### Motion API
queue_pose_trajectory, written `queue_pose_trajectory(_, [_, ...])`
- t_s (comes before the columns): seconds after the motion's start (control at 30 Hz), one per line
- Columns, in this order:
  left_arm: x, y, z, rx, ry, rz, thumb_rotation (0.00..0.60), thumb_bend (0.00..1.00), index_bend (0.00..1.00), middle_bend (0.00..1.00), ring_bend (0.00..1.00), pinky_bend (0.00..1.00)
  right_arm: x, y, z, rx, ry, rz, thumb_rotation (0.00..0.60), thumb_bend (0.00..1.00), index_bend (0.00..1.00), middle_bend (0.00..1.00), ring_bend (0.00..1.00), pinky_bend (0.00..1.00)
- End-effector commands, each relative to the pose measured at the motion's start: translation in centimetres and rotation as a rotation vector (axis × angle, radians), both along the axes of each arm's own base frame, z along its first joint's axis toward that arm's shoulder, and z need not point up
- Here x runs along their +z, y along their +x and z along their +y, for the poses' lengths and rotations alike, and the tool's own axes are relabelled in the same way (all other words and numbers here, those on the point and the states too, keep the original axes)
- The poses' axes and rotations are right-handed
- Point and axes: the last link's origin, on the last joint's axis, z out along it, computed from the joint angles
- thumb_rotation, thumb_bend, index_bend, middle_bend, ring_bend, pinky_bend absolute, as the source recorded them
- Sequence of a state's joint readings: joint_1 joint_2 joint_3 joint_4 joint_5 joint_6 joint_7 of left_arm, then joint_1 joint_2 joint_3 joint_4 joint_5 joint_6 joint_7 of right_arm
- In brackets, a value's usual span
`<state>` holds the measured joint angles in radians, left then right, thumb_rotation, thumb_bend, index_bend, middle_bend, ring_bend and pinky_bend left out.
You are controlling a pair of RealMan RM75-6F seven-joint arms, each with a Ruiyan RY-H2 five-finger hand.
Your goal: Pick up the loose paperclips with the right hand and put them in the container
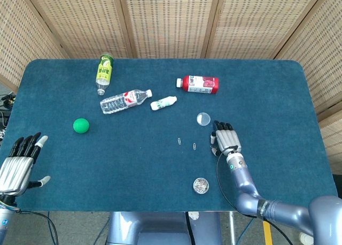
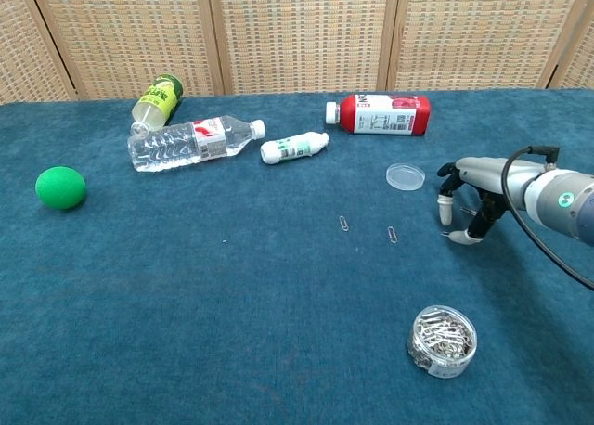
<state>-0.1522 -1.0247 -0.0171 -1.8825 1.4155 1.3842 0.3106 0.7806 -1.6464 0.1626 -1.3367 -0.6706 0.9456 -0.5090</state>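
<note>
The right hand [image 2: 469,195] is low over the table [image 2: 186,286], fingers curled down, fingertips [image 2: 445,213] near the cloth; whether it pinches a paperclip I cannot tell. Two loose paperclips [image 2: 344,224] lie to its left. The container [image 2: 442,340] stands nearer the front edge. The left hand [image 1: 18,162] is spread, holding nothing.

Right hand [image 2: 473,195] pressed fingers [image 2: 446,213] down on blue tabletop [image 2: 232,304], two paperclips [image 2: 391,234] lay nearby, full container [image 2: 443,340] stood well apart
</note>
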Motion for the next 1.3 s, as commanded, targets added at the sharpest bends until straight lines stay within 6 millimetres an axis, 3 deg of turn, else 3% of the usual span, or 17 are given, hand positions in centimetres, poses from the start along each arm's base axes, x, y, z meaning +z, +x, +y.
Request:
queue_pose_trajectory(0.03, [0.0, 0.0, 0.0, 0.0, -0.001, 0.001, 0.6, 0.0, 0.0, 0.0, 0.0, 0.0, -0.1, -0.1, 0.0, -0.003, 0.002, 0.002, 0.6, 0.3, 0.51, 0.01, 0.0, 0.0])
queue_pose_trajectory(0.73, [-0.1, 0.0, 0.1, 0.004, 0.0, 0.002, 0.6, 0.0, 0.0, 0.0, 0.0, 0.0, -1.0, -0.6, 0.0, 0.002, 0.023, 0.056, 0.6, 0.32, 0.56, 0.01, 0.0, 0.0])
queue_pose_trajectory(1.0, [-0.1, 0.0, 0.1, 0.003, 0.0, 0.0, 0.6, 0.0, 0.0, 0.0, 0.0, 0.0, -1.3, -0.6, 0.1, 0.013, 0.028, 0.079, 0.6, 0.43, 0.59, 0.01, 0.0, 0.0])
queue_pose_trajectory(1.3, [0.0, 0.0, 0.1, 0.002, -0.001, -0.002, 0.6, 0.0, 0.0, 0.0, 0.0, 0.0, -1.4, -0.5, 0.2, 0.033, 0.018, 0.089, 0.6, 0.43, 0.62, 0.01, 0.0, 0.0])
